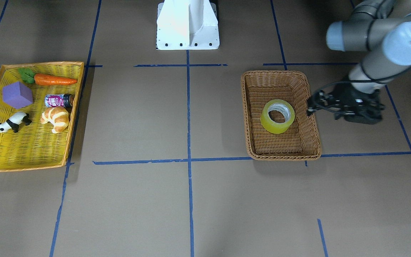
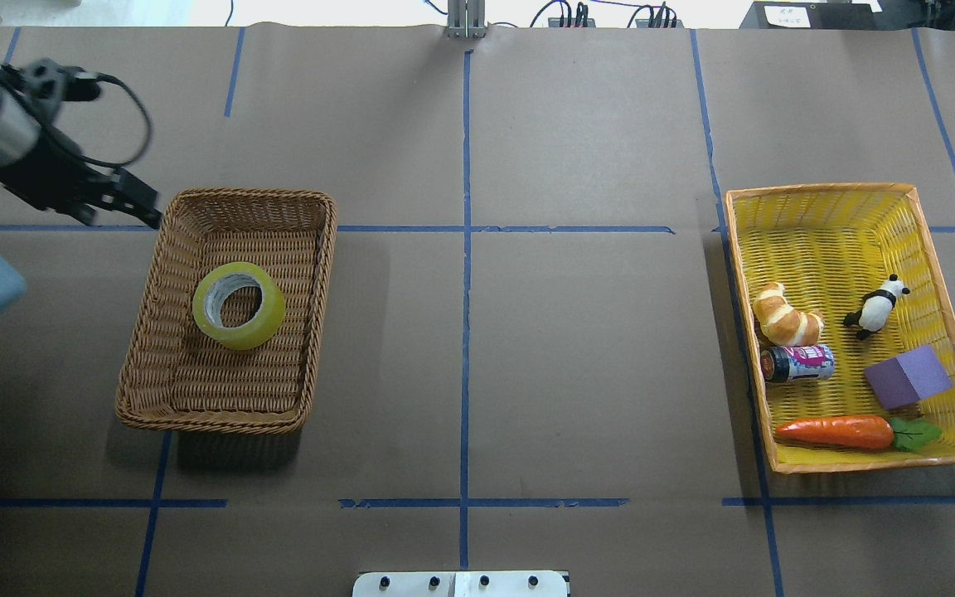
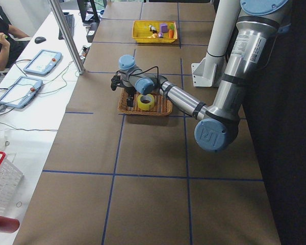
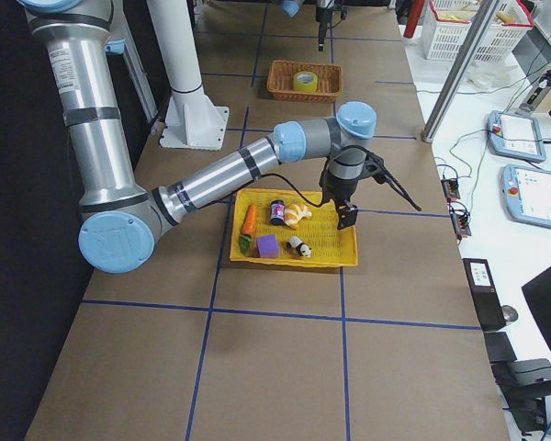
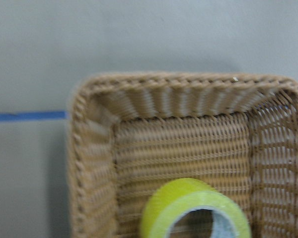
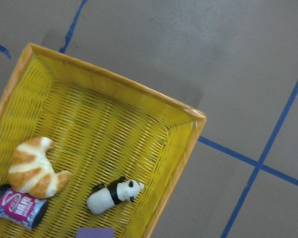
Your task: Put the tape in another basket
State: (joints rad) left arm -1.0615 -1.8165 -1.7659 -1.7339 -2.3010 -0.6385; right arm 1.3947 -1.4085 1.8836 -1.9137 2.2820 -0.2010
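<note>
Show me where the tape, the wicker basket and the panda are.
tape [image 2: 269, 325]: overhead view, on its yellow outer wall.
basket [image 2: 249, 195]: overhead view, on the rim farthest from the robot.
panda [image 2: 876, 310]: overhead view, on its white body.

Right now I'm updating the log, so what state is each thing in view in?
Tape: lying flat in the wicker basket, not held.
Wicker basket: upright, holding only the tape.
Left pincer: open, empty, beside the basket's rim.
Right pincer: above the yellow tray; open or shut, cannot tell.
Yellow tray: upright, several small things inside.
Can: lying on its side in the tray.
</note>
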